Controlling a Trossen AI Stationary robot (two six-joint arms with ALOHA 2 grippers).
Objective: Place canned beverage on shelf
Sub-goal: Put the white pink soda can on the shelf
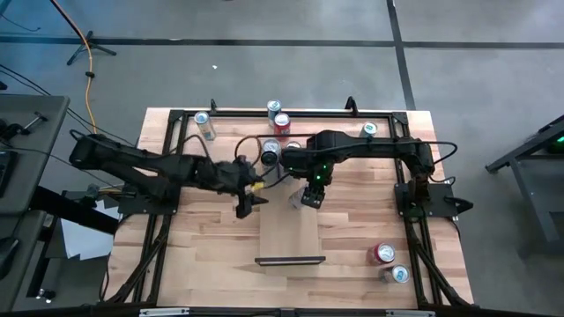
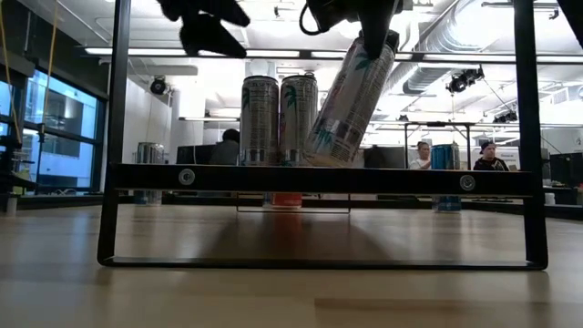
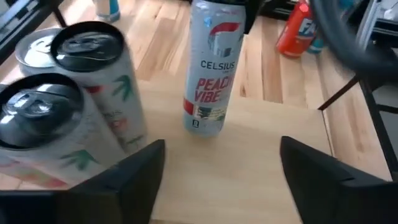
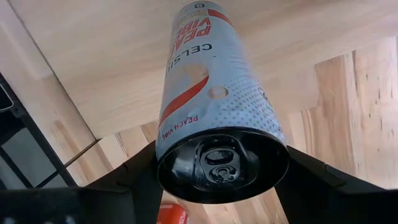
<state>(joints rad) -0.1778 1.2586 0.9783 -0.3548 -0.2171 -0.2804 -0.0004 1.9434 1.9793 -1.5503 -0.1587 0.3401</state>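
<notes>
Silver with red lettering, the slim can point(image 3: 210, 68) hung tilted over the middle of the shelf point(image 1: 290, 236), and we saw its base resting on or just above the pale plank. Its long axis leaned off upright, top tipped toward the right arm. The right gripper point(image 4: 217, 177) pinched the can near its dark lid, one finger on each side.

Just beside it on the plank stood two tall cans point(image 2: 279, 118), upright and touching each other, on the side toward the left arm. The tilted can's lower part came close to them in the low view; we could not tell whether it touched.

The left gripper point(image 1: 249, 201) hovered just off the middle of the shelf's left edge, fingers spread and holding nothing.

The near stretch of the plank lay bare up to the black rail point(image 1: 290, 260) at its end. Farther off on the table point(image 1: 203, 255), several cans point(image 1: 279, 115) clustered by the far edge, and two more cans point(image 1: 389, 262) stood near the right front corner, well apart from the shelf.
</notes>
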